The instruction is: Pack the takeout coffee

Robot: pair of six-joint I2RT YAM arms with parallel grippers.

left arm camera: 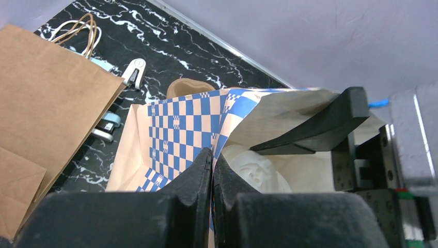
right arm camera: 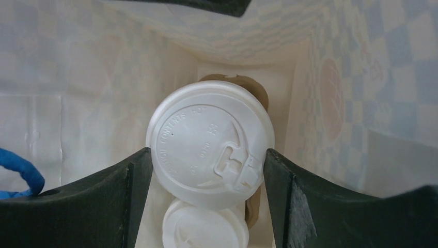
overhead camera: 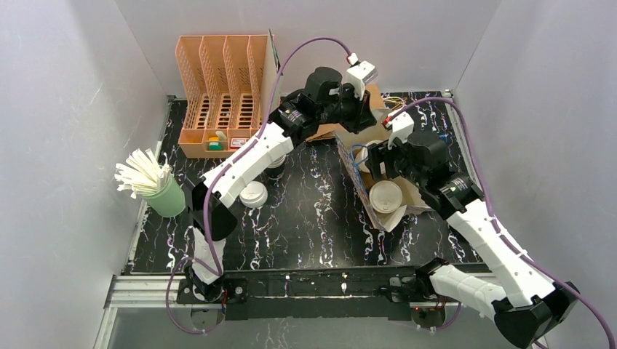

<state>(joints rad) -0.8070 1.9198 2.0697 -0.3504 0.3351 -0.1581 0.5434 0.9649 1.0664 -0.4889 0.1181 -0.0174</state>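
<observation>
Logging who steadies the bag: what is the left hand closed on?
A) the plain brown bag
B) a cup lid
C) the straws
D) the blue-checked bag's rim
D: the left wrist view shows the left hand pinched shut on the rim of the blue-checked bag, while the right hand grips a lidded cup inside it.
</observation>
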